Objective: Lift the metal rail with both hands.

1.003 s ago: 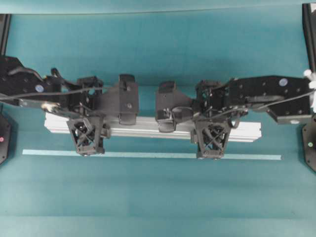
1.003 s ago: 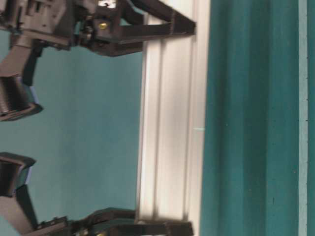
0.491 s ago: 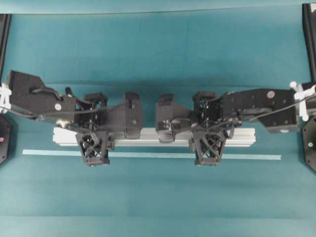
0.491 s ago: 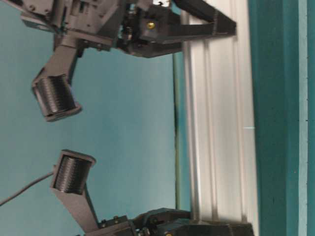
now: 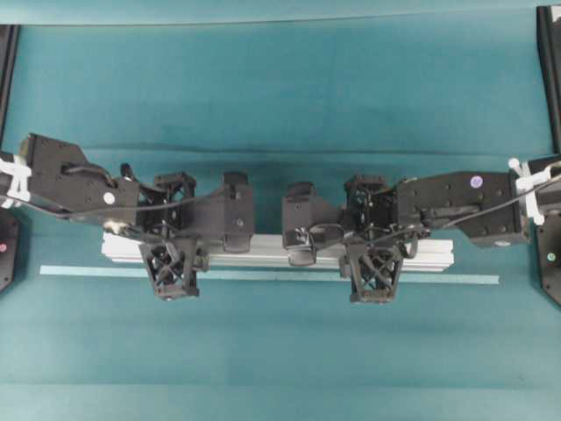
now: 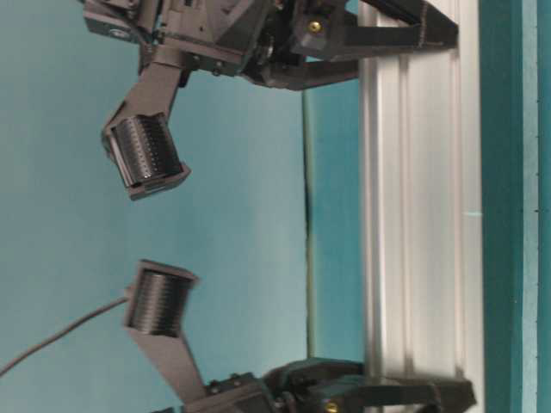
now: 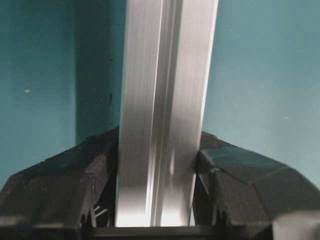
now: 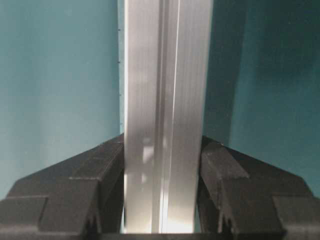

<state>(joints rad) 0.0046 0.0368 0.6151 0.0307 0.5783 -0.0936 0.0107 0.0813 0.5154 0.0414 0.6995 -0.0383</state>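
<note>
Two end effectors are on the metal rail (image 5: 276,250) at once, seen from above. The rail lies long-ways from side to side across the teal table (image 5: 280,88). The left end effector (image 5: 173,270) pinches it near one end and the right end effector (image 5: 372,274) pinches it near the other end. Each arm reaches in from its own side, so each one has the half of the rail nearest to it. A thin pale tape strip (image 5: 263,275) runs just beside the rail, the same way.

From table level, the picture is turned on its side. The rail (image 6: 422,215) runs up and down here, with a black finger (image 6: 379,34) across it at the top and another at the bottom. I cannot tell for sure from here if the rail is off the table.

The left wrist view shows the rail (image 7: 162,110) running straight away from the camera, squeezed tight between two black fingers (image 7: 240,175).

The right wrist view shows the same thing: the rail (image 8: 165,110) is held snug between the fingers (image 8: 235,185).

I think both ends must go up together, or the long rail will tip.
</note>
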